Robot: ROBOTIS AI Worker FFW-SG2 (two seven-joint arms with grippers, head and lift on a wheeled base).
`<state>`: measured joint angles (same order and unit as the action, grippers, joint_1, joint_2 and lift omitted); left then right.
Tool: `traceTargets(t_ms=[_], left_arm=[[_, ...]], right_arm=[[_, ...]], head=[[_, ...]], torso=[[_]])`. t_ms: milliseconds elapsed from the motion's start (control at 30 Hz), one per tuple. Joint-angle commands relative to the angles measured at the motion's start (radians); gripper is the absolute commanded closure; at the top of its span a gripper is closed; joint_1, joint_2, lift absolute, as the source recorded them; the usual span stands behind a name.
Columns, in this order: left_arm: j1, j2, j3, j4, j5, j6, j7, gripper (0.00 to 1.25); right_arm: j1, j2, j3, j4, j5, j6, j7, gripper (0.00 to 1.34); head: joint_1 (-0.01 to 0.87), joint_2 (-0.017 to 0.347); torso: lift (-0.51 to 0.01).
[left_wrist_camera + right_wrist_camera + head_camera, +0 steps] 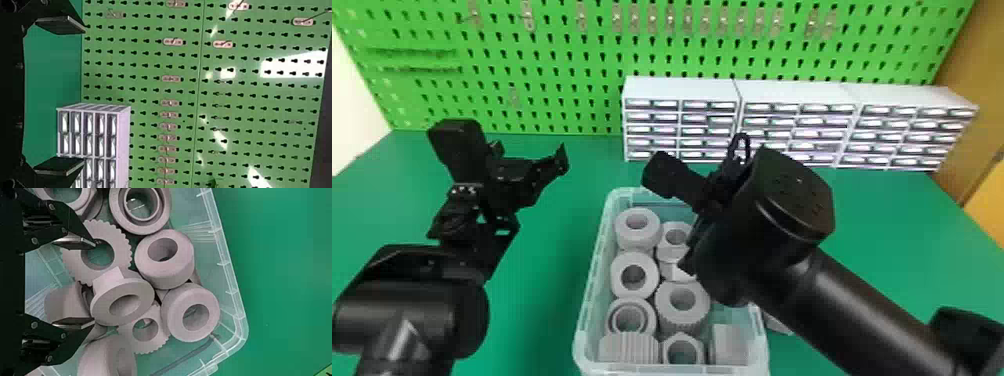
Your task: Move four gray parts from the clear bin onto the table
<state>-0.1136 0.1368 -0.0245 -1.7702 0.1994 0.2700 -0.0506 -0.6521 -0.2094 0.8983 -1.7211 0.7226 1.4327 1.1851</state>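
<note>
While left pincer (529, 162) hangs wide and empty, left of clear bin (592, 280), right pincer (692, 247) is over bin, fingers well spread, nothing gripped! Flanged gray part (143, 292) sits tilted near its tips, toothed gray ring (123, 246) right beside. More gray parts (638, 240) crowd bin; one gray piece (778, 325) out on surface (547, 300), just past bin's right wall, partly behind right arm.

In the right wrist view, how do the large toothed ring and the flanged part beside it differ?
The large toothed ring has teeth around its rim; the flanged part has a smooth round rim.
The large toothed ring has a plain ring face, while the flanged part has a block-like section behind its disc.
Both are gray, with a round hole.
</note>
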Motion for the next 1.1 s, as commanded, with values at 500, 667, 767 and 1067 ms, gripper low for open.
traceTargets(t_ms=[500,667,767,1067], left_arm=[[0.0,0.0,0.0,0.0,0.0,0.0,0.0,0.11],[0.0,0.0,-0.002,0.0,-0.001,0.0,0.0,0.11],[-0.001,0.0,-0.005,0.003,-0.001,0.0,0.0,0.11],[-0.011,-0.002,-0.02,0.015,0.0,0.0,0.0,0.11]], right_arm=[[-0.003,0.001,0.007,0.006,0.0,0.0,0.001,0.57],[-0.004,0.004,0.007,0.021,0.006,-0.006,-0.001,0.57],[-0.008,0.01,0.004,0.051,0.008,-0.025,-0.001,0.57],[-0.023,0.038,0.004,0.117,0.008,-0.066,-0.033,0.53]], head=[[0.687,0.026],[0.687,0.026],[0.687,0.026],[0.687,0.026]], torso=[[-0.05],[-0.05],[-0.05],[-0.05]])
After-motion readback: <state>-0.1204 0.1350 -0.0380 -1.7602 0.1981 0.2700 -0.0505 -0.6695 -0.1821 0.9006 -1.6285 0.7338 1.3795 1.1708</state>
